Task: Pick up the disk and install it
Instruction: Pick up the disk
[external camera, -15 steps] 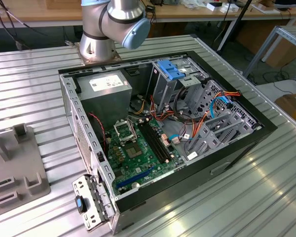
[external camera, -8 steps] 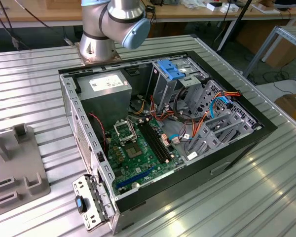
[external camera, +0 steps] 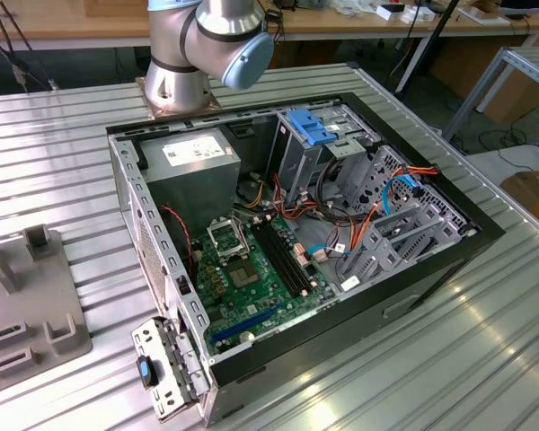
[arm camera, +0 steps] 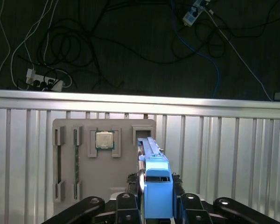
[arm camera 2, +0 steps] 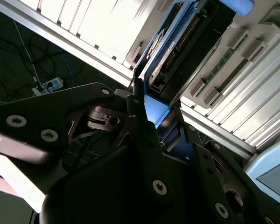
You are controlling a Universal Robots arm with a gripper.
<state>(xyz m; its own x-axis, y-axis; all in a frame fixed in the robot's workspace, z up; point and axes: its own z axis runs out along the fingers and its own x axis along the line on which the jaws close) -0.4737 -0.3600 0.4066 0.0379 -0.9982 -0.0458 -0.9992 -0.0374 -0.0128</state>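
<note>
Gripper [arm camera: 157, 198] clamps the disk [arm camera: 155, 161]; first wrist view also shows a grey tray [arm camera: 123, 172].

On tabletop [external camera: 485, 359]: open computer case [external camera: 422, 287] centre; arm base [external camera: 175, 90] behind it; parts tray [external camera: 36, 314] at the exterior view's left. In case: motherboard [external camera: 251, 278] near, drive cage [external camera: 305, 153] far. Between jaws, above tray: disk [arm camera: 157, 186].

No print can be read: the white label [external camera: 190, 151] on the power supply [external camera: 187, 180] (far left inside the computer case [external camera: 404, 301]) carries lettering too small to tell.
</note>
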